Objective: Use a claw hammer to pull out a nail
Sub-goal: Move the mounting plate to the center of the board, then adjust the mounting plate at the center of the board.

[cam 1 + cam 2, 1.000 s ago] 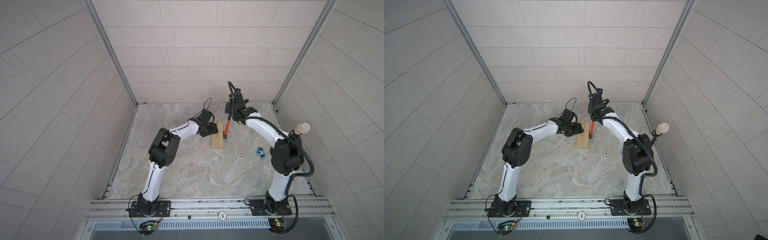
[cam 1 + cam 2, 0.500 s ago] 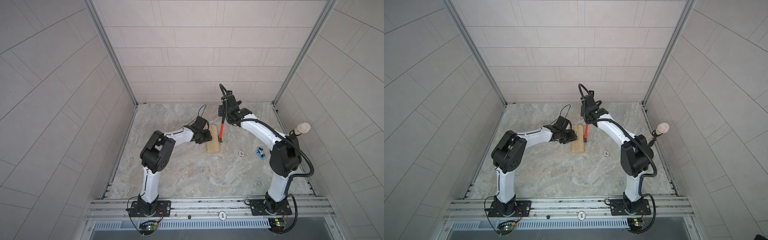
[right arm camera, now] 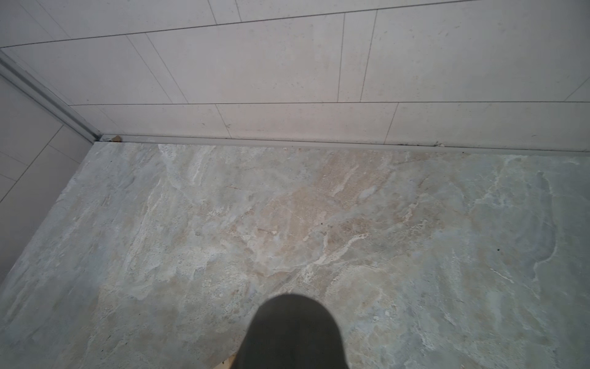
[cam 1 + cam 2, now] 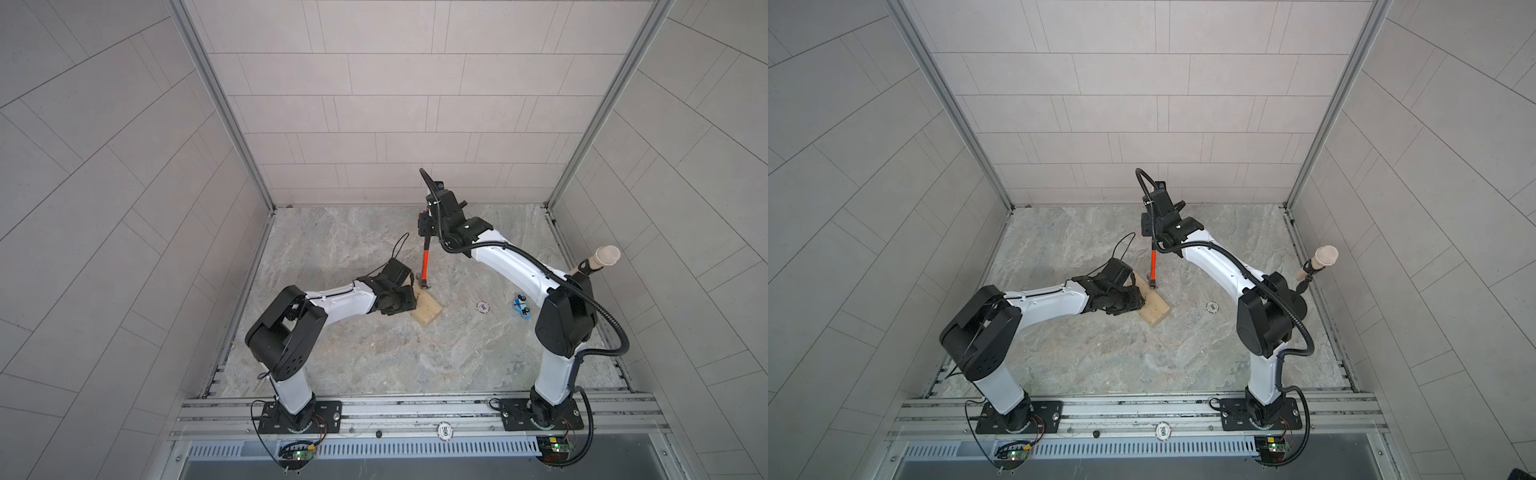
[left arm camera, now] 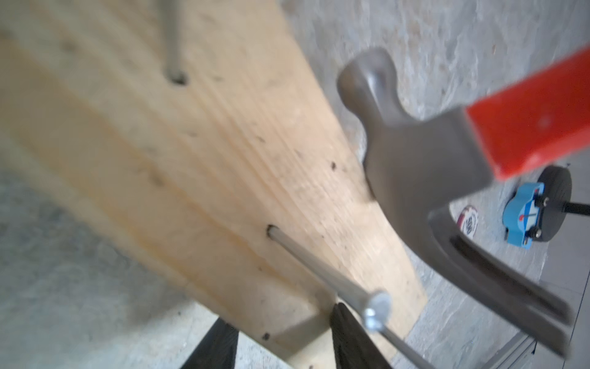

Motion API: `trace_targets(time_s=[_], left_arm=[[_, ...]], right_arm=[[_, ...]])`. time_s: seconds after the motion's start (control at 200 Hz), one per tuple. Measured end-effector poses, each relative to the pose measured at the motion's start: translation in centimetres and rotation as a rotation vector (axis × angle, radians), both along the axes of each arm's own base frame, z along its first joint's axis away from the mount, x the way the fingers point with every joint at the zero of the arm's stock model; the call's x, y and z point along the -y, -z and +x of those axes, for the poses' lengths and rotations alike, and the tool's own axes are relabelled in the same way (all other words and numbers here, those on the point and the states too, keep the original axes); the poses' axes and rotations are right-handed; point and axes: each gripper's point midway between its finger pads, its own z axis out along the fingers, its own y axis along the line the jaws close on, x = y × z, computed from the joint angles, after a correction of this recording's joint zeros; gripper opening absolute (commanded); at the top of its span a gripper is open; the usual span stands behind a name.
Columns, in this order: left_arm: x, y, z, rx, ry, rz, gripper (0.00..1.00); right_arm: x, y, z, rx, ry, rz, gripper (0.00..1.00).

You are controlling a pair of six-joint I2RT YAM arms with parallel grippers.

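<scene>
The hammer (image 4: pixel 424 262) hangs head down, its black handle end pinched tight in the right jaws. In the left wrist view its steel head (image 5: pixel 415 153) sits just beside the block (image 5: pixel 223 159), and the forked claw is near the nail (image 5: pixel 319 271) but not around it. The nail stands proud of the wood. The left jaws pinch the block at one end on the bench (image 4: pixel 374 353). A chip (image 4: pixel 482 307) and a blue toy (image 4: pixel 521 306) lie to the block's right. A stick (image 4: pixel 598 262) stands at the bench's right edge.
</scene>
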Motion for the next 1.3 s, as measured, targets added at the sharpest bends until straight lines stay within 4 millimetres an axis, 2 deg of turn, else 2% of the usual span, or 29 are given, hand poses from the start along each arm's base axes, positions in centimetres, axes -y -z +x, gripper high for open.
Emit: trace_targets(time_s=[0.17, 0.315, 0.38, 0.526, 0.656, 0.766, 0.911, 1.021, 1.136, 1.302], left_arm=[[0.0, -0.7, -2.3, -0.003, 0.027, 0.016, 0.63], [-0.7, -2.8, -2.5, 0.036, 0.017, 0.014, 0.75], [-1.3, -3.7, -2.6, 0.059, 0.021, 0.035, 0.83], [-3.1, -6.7, -1.9, 0.124, 0.037, 0.089, 0.87], [-5.9, -9.8, 0.5, 0.195, -0.006, 0.096, 0.92], [-8.8, -10.9, 2.5, 0.226, -0.062, 0.110, 0.93], [-12.6, -10.3, 4.6, 0.205, -0.118, 0.151, 0.92], [-14.3, -8.7, 6.0, 0.167, -0.123, 0.177, 0.92], [-15.5, -6.3, 6.6, 0.098, -0.117, 0.186, 0.92], [-16.3, -3.9, 7.3, 0.021, -0.135, 0.132, 0.91]], right_arm=[[-1.7, 0.0, -0.6, -0.005, -0.036, 0.028, 0.00], [-1.1, 0.0, -0.4, 0.004, -0.020, 0.008, 0.00], [-0.2, 0.0, 0.0, 0.010, 0.006, -0.013, 0.00], [2.9, -0.1, 0.9, 0.024, 0.094, -0.081, 0.00], [5.9, -1.0, 0.7, 0.036, 0.187, -0.144, 0.00], [8.2, -2.9, -0.8, 0.065, 0.255, -0.165, 0.00], [10.7, -5.4, -3.7, 0.100, 0.329, -0.154, 0.00], [12.3, -5.6, -6.4, 0.108, 0.370, -0.152, 0.00], [13.0, -4.0, -8.9, 0.084, 0.394, -0.157, 0.00], [13.3, 0.1, -11.8, 0.021, 0.419, -0.175, 0.00]])
